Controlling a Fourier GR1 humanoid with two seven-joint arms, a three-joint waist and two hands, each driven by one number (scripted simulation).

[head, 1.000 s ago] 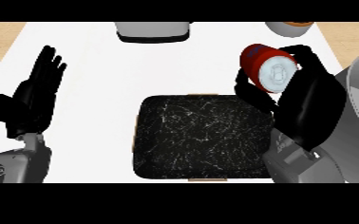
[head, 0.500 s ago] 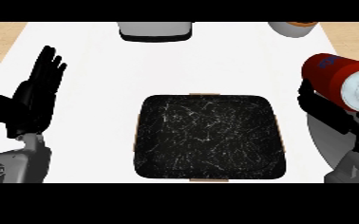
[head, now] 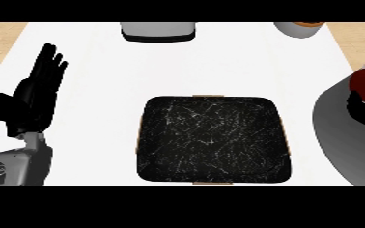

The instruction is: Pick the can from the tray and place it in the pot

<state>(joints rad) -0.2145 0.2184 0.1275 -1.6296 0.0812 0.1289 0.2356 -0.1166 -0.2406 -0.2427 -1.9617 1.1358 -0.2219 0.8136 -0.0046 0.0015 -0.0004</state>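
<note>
Resting at the left edge of the frame, the left hand (head: pixel 39 94) stands open with its fingers straight and pointing up, holding nothing, above its grey forearm (head: pixel 25 162) in the lower left corner. Along the top edge, left of centre, sits a grey appliance (head: pixel 158 30). In the middle lies the black marbled tray (head: pixel 214 145) on the white counter (head: pixel 100 77), with nothing on it. At the upper right a small round container (head: pixel 300 28) is partly cut off. At the right edge stands the large grey pot; a sliver of the red can (head: pixel 357 83) shows beside something dark, and whether the right hand grips it cannot be told
</note>
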